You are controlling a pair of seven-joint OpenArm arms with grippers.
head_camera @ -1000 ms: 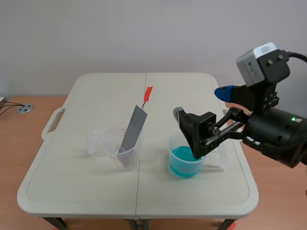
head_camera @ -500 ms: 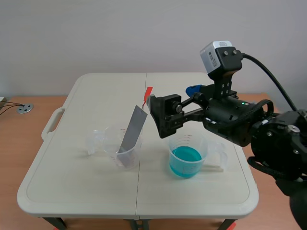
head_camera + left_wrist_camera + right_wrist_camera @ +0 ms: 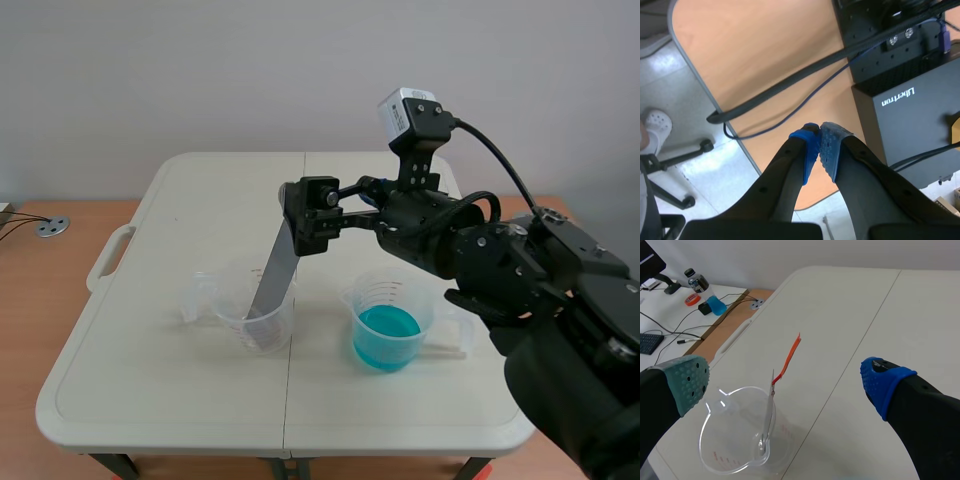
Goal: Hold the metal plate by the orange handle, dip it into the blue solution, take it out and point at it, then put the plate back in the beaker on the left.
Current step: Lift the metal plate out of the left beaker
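A grey metal plate (image 3: 276, 272) leans upright in the clear left beaker (image 3: 243, 315). My right gripper (image 3: 303, 215) is at the plate's top end, covering the handle in the scene view. In the right wrist view this gripper (image 3: 785, 380) is open, and the orange handle (image 3: 789, 358) stands between and slightly ahead of its fingers, untouched. The plate (image 3: 768, 415) shows edge-on in the beaker (image 3: 735, 445). The beaker of blue solution (image 3: 388, 322) stands to the right. My left gripper (image 3: 820, 147) is shut on nothing, off the table.
A round cable grommet sits in the wooden desk left of the white table (image 3: 160, 400). The left wrist view shows a black case (image 3: 910, 115), cables and a chair base. A bottle (image 3: 695, 281) stands on a side desk.
My right arm has swung left and downward, from over the blue beaker to the plate's top end. The plate and beakers have not moved.
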